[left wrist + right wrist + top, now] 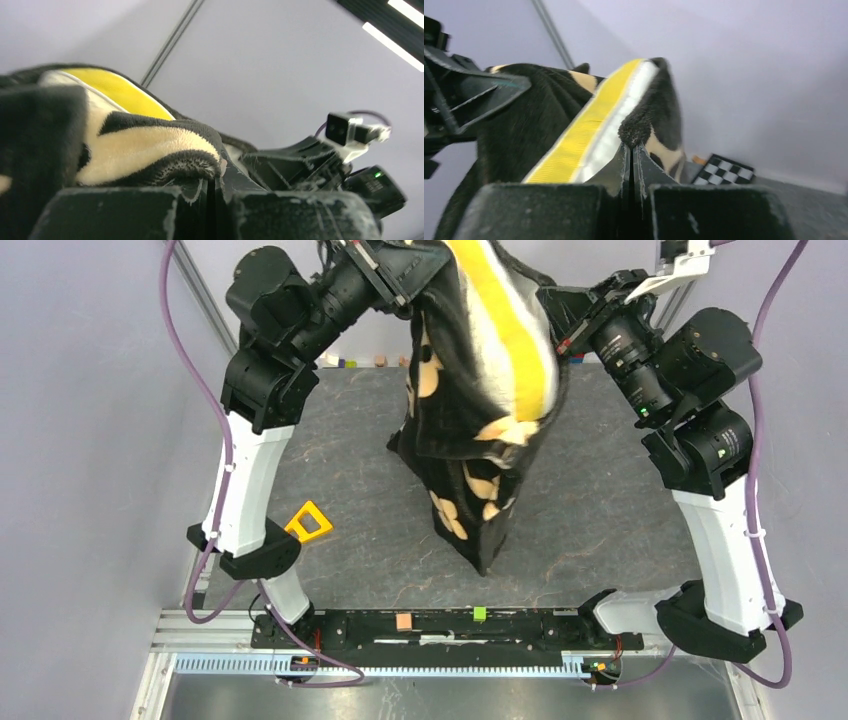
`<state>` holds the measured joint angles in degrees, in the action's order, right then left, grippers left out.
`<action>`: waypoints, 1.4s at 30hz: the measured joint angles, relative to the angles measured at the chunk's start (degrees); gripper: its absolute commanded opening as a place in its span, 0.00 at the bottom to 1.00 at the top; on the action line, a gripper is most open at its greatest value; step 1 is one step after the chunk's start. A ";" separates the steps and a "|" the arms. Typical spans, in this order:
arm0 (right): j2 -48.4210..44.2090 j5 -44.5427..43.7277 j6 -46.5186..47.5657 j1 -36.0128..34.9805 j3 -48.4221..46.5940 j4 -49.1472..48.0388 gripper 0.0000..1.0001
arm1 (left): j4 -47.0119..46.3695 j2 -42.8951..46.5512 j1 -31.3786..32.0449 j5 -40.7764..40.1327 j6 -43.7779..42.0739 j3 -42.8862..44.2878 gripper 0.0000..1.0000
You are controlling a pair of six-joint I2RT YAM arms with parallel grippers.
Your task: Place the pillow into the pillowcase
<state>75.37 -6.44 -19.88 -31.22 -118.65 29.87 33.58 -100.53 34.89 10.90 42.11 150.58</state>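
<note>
The black pillowcase (470, 490) with tan flower prints hangs in the air over the table, its lower tip just above the mat. The pillow (505, 330) sits inside it, its white cloth and yellow band showing at the open top. My left gripper (398, 298) is shut on the case's left rim, and in the left wrist view the plush hem (195, 162) is pinched at the gripper (220, 172). My right gripper (562, 332) is shut on the right rim. In the right wrist view the black hem (636, 131) is clamped at the gripper (631, 147), beside the pillow's yellow band (586, 135).
A yellow triangular piece (310, 522) lies on the dark mat (600, 510) near the left arm. Small blocks (340, 362) line the mat's far edge. A black-and-white checkered board (725, 170) lies at the back. Grey walls enclose both sides.
</note>
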 measured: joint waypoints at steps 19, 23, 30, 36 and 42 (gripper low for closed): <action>1.07 -10.47 8.61 0.96 2.36 -9.86 0.00 | -9.29 1.20 -0.20 2.86 6.67 -7.34 0.03; -3.21 -7.61 6.60 0.50 5.05 -13.22 0.00 | -12.68 -1.46 -11.67 3.19 15.30 -3.19 0.03; -4.50 -14.86 11.63 0.44 -6.60 -20.06 0.00 | -19.71 -4.81 2.32 8.35 18.03 -5.09 0.03; -3.96 -16.04 11.63 0.59 -2.54 -20.76 0.00 | -18.86 -11.54 7.10 12.50 17.66 1.66 0.03; 0.61 -15.41 12.13 0.57 -1.20 -16.24 0.00 | -17.70 -10.75 -6.47 15.23 18.73 -2.60 0.03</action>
<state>75.99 -21.85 -7.75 -30.65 -119.85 13.63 15.88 -111.28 28.42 26.13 60.84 147.98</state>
